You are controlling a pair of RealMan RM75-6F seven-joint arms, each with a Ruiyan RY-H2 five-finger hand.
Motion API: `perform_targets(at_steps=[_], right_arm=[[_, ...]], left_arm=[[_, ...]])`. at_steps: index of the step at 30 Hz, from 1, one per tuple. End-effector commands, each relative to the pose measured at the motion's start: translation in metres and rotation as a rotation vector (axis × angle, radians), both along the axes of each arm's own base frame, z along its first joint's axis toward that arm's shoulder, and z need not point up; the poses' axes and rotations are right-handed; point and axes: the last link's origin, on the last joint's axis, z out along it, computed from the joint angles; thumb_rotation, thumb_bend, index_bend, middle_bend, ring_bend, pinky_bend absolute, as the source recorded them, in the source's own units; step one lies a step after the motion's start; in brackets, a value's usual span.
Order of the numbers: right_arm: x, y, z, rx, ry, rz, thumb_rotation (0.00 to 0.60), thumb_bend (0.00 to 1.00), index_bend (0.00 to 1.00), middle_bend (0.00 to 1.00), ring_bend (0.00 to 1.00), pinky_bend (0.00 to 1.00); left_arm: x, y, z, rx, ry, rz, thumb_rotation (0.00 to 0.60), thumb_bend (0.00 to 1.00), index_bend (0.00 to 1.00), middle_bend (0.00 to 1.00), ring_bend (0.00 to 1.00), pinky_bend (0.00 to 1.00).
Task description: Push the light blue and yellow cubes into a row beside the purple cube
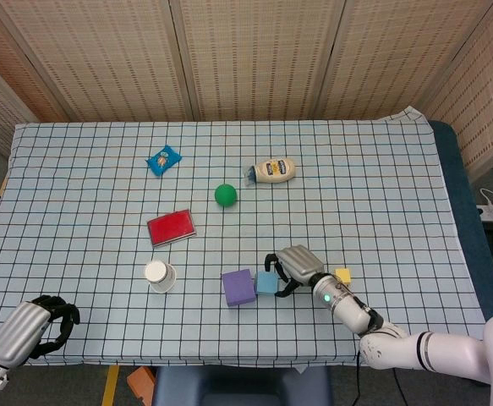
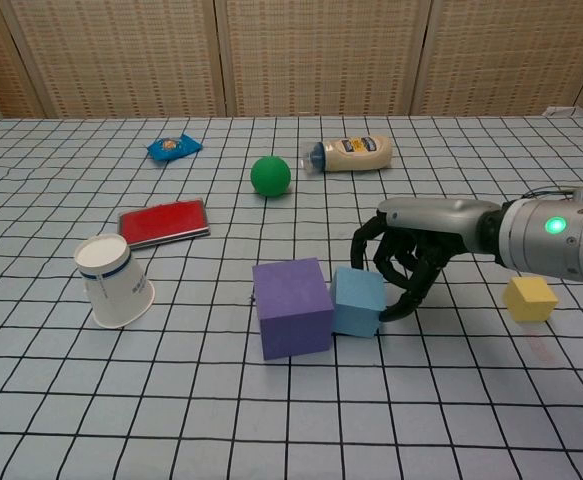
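The matte purple cube [image 2: 292, 306] sits on the checked tablecloth [image 2: 271, 420], with the smaller light blue cube [image 2: 357, 302] touching its right face. The right hand [image 2: 408, 258], silver-backed with black fingers curled, presses its fingertips [image 2: 393, 310] against the light blue cube's right side, gripping nothing. The small yellow cube [image 2: 529, 298] lies well right of the purple cube, beyond the hand. Left of the purple cube a white paper cup [image 2: 114, 281] stands upside down. The left hand [image 1: 28, 331] hangs curled at the tablecloth's near edge, far left of the purple cube, holding nothing.
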Motion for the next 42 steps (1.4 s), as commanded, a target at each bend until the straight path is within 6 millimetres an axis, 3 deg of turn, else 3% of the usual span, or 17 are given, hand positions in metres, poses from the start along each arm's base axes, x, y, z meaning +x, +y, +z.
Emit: perform_targets(at_steps=[1, 32, 42], right_arm=[[0.001, 0.000, -0.002, 0.006, -0.004, 0.003, 0.600, 0.08, 0.53, 0.73, 0.82, 1.00], [0.008, -0.001, -0.015, 0.041, -0.014, 0.038, 0.600, 0.08, 0.53, 0.73, 0.82, 1.00], [0.007, -0.002, -0.015, 0.036, -0.013, 0.041, 0.600, 0.08, 0.45, 0.73, 0.82, 1.00]], left_arm=[[0.000, 0.000, 0.000, 0.000, 0.000, 0.001, 0.600, 0.56, 0.54, 0.66, 0.45, 0.45], [0.000, 0.000, 0.000, -0.002, 0.000, 0.001, 0.600, 0.56, 0.54, 0.66, 0.45, 0.45], [0.000, 0.000, 0.000, -0.004, -0.001, 0.001, 0.600, 0.56, 0.54, 0.66, 0.45, 0.45]])
